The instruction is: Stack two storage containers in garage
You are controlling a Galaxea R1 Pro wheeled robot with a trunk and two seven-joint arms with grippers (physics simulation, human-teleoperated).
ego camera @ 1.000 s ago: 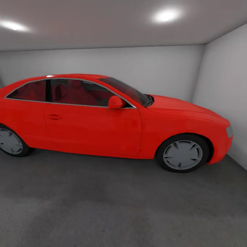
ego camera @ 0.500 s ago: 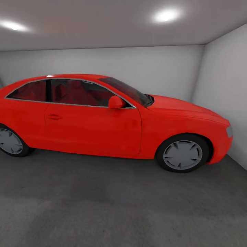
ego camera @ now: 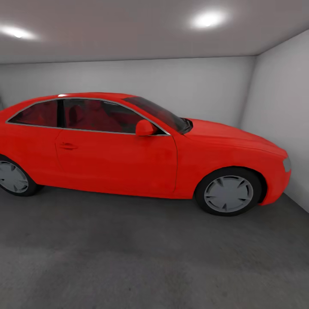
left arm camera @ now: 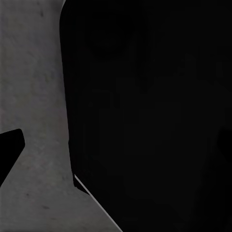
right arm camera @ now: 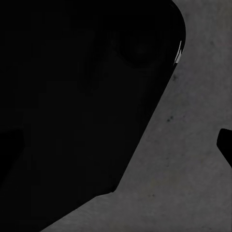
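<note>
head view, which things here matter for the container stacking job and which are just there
Belongs to the job:
- dark grey mottled concrete floor of the garage, where the stack should go

Just there:
- glossy red coupe car, parked side-on beyond the bare floor
- plain white-grey walls
- two round ceiling lights

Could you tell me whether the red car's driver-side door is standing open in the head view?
No, the door sits flush with the red car's body.

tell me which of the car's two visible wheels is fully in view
The front wheel, below the hood near the right wall. The rear wheel is cut off by the picture's left edge, so only part of it shows on the red car.
</note>
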